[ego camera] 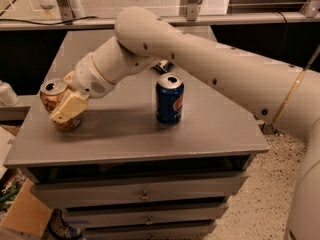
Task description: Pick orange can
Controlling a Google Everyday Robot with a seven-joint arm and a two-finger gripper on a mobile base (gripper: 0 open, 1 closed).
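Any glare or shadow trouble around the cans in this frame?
Camera view: warm indoor light, no hard glare; soft shadow of the arm on the table between the cans; the Pepsi can casts a short shadow at its base; the gripper sits at the orange can, partly covering it.

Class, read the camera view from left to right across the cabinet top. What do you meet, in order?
First the orange can, far left, with the gripper overlapping its front right side → then the blue Pepsi can, standing alone near the middle.
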